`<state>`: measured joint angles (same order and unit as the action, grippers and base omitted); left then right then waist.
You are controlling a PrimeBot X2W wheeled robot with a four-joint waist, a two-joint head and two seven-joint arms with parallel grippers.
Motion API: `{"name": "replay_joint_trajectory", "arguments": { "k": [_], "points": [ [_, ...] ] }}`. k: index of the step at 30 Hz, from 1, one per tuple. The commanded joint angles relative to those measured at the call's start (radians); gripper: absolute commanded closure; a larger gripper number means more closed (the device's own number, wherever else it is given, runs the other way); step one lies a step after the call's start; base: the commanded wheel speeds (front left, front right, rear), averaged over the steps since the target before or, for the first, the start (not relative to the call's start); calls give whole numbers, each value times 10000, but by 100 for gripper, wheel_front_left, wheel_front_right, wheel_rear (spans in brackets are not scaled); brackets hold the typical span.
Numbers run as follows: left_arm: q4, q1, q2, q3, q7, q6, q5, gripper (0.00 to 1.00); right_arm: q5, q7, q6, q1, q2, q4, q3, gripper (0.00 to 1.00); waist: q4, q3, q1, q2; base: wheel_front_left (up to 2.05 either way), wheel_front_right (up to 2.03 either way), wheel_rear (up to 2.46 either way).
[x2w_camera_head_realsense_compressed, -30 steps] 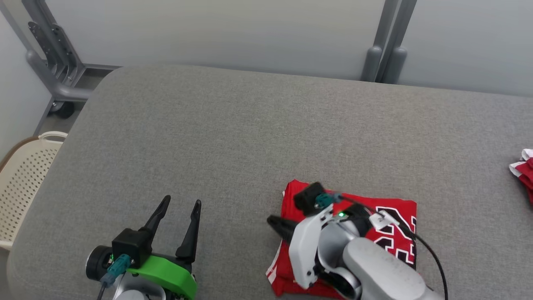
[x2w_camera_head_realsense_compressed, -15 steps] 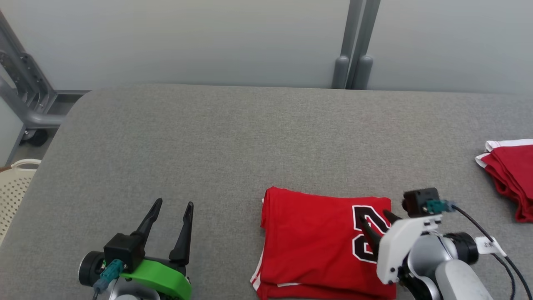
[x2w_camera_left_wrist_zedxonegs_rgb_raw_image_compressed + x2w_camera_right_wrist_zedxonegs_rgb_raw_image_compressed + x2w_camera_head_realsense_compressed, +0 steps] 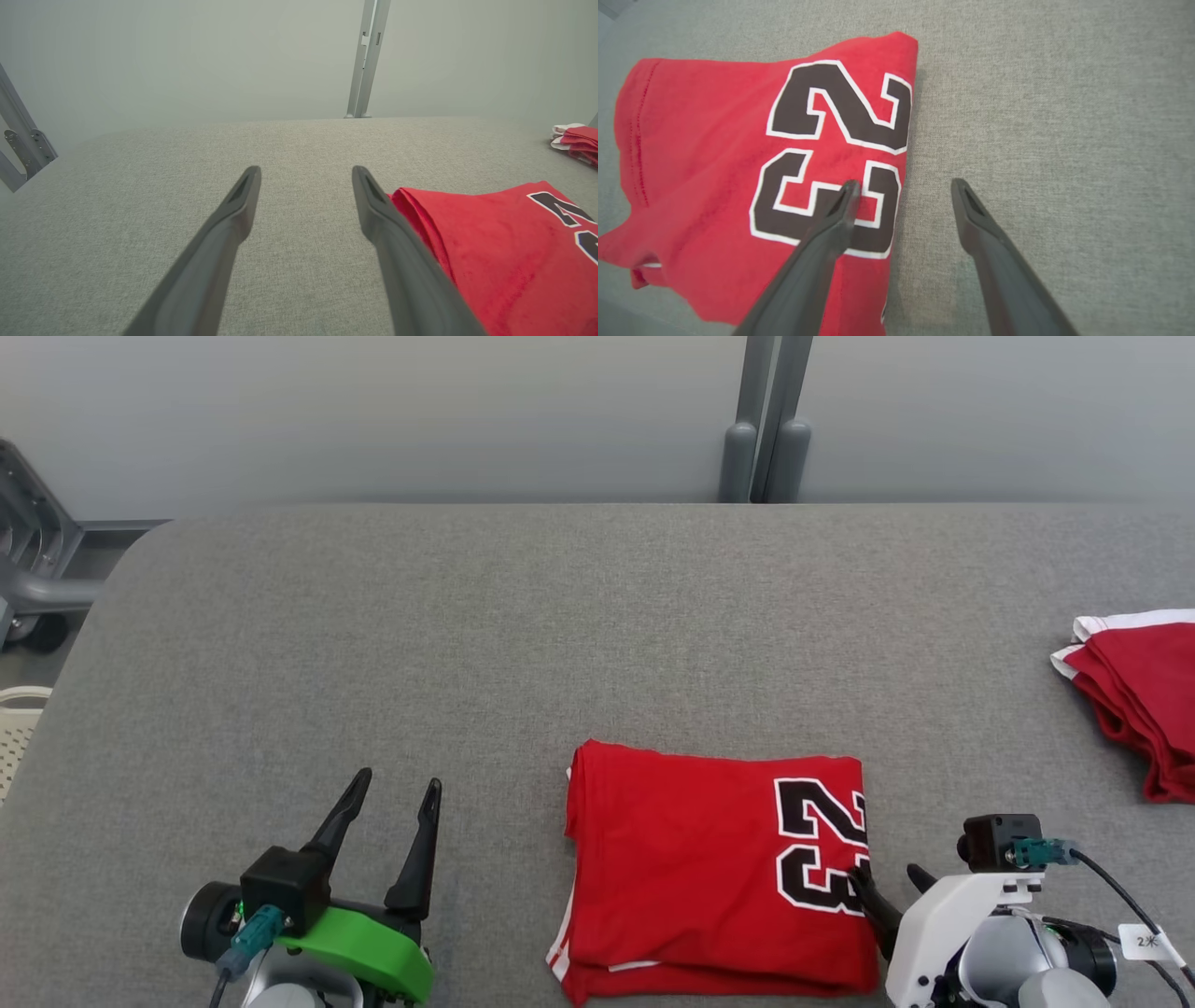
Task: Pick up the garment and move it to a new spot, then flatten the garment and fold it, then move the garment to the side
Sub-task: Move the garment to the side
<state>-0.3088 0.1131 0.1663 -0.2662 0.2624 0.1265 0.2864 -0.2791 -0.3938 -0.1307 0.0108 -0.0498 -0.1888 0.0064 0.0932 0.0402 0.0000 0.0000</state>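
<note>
jersey [image 3: 691, 868] folded, "23" readable
red, black numerals outlined white; lies flat on grey table [image 3: 560, 616], front centre-right. right gripper [image 3: 887, 875] spread, empty, at its right edge; left gripper [image 3: 397, 780] likewise spread.

We record the left gripper [image 3: 399, 779] well to the left of the folded garment [image 3: 691, 859], its fingers [image 3: 233, 219] spread wide and holding nothing. The right gripper [image 3: 887, 875] sits at the garment's right edge, parted and empty. One finger lies over the cloth, the other beyond the edge.
</note>
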Motion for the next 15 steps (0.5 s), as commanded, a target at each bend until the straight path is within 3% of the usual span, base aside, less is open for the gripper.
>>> {"name": "replay_joint_trajectory", "arguments": {
  "k": [1,11,12,13,15],
  "points": [
    [9,135,73,-22,30,23,-87,0,-132,70,3,166,-16,-138,-1,0,90,122,0,0,0,0,0],
    [44,337,233,-181,30,33,-41,0,-615,159,3,866,-5,-1928,478,0,424,539,0,0,0,0,0],
    [45,352,244,-191,30,34,-36,0,-619,163,3,919,7,-2064,539,5,438,569,0,0,0,0,0],
    [53,370,250,-187,30,35,-23,0,-602,171,3,974,12,-2189,586,54,449,600,0,0,0,0,0],
    [54,395,266,-175,30,36,-6,0,-599,227,3,1084,21,-2379,644,100,463,644,0,0,0,0,0]
  ]
}}
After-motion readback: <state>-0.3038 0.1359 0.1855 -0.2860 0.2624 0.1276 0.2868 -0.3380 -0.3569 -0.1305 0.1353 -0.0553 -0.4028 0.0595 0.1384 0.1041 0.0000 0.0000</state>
